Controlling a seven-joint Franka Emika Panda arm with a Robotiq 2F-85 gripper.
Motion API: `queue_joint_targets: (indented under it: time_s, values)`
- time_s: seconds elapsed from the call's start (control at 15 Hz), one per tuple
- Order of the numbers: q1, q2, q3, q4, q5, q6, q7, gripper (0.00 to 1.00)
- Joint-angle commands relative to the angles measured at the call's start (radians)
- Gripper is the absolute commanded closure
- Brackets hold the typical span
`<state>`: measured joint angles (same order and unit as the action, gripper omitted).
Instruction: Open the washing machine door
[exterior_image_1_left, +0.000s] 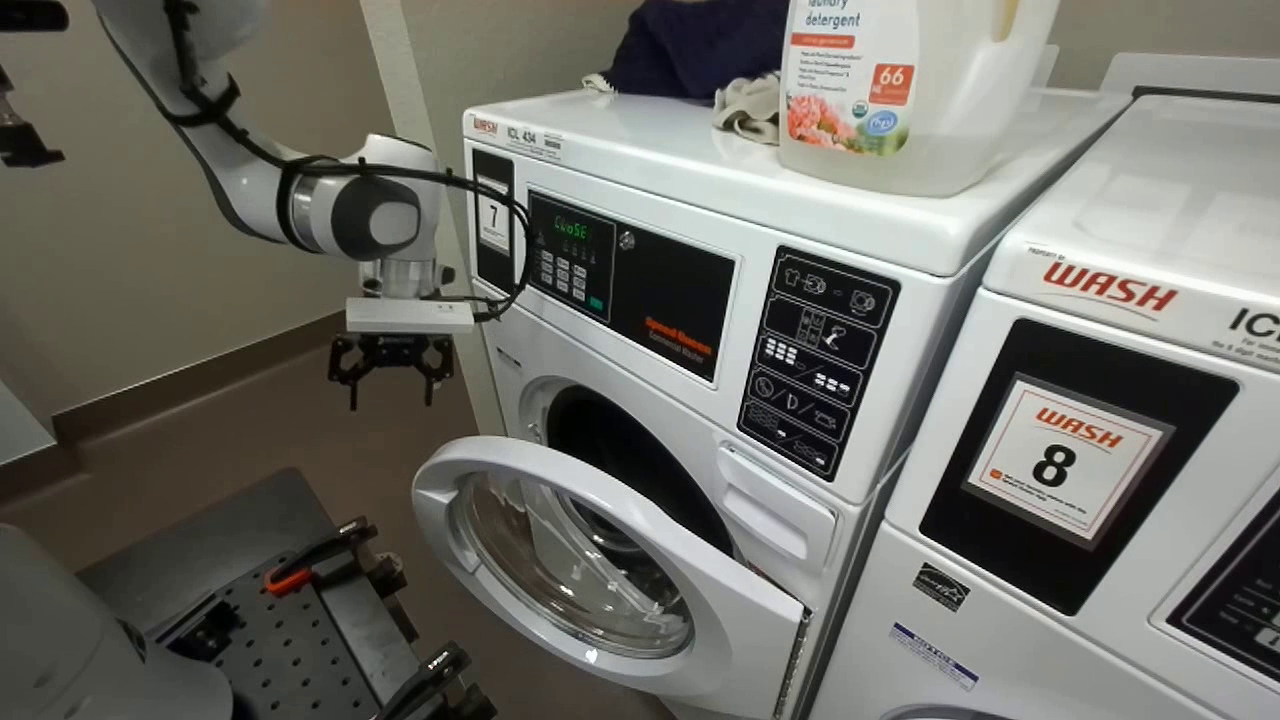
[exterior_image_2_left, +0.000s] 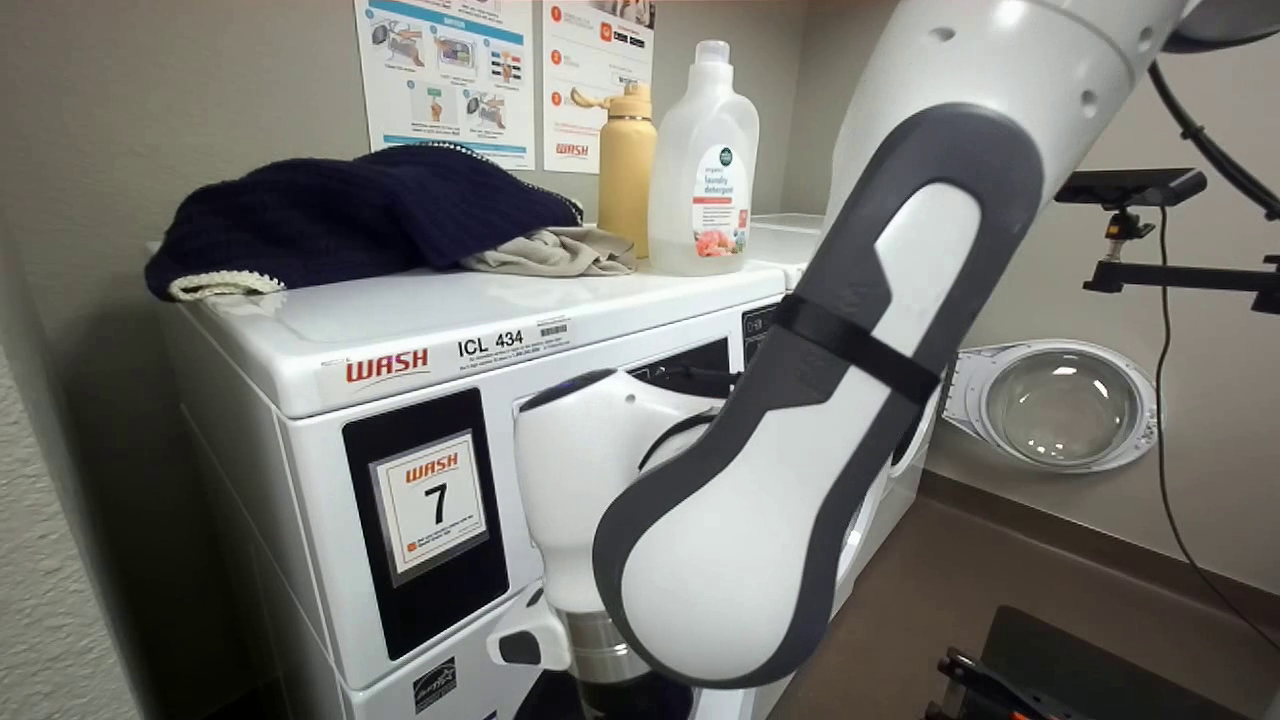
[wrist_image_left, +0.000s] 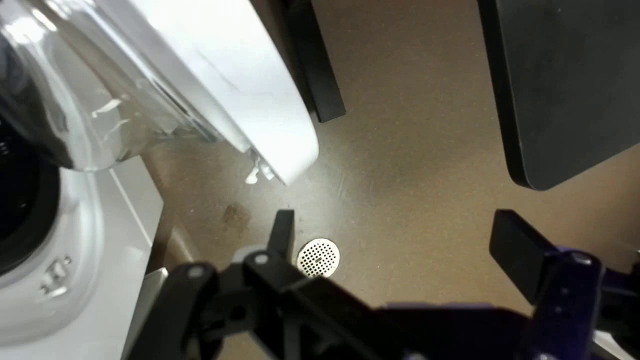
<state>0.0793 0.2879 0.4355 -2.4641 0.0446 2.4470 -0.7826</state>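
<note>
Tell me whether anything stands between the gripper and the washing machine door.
Nothing visible does. The gripper hangs open, apart from the washing machine door, which already stands partly open. In the wrist view, the gap between the gripper's nearer finger and the door's rim shows only floor.

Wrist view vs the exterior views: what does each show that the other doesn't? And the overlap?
Wrist view only: the round floor drain.

Exterior views only: the detergent bottle, dark blue cloth, yellow water bottle and control panel.

Shared, in the wrist view and an exterior view: the washing machine, its door standing open, and the gripper, open with nothing in it.
</note>
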Motion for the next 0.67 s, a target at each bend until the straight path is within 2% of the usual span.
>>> queue_joint_targets:
  time_s: [0.0,0.4,0.6]
  values:
    - [0.082,-0.162,-0.04,-0.027,-0.104,-0.035,0.053,0.0]
    - [0.161,-0.274,-0.093,0.002,-0.35,-0.05,0.15,0.0]
    - [0.174,-0.283,-0.105,0.014,-0.416,-0.04,0.158,0.0]
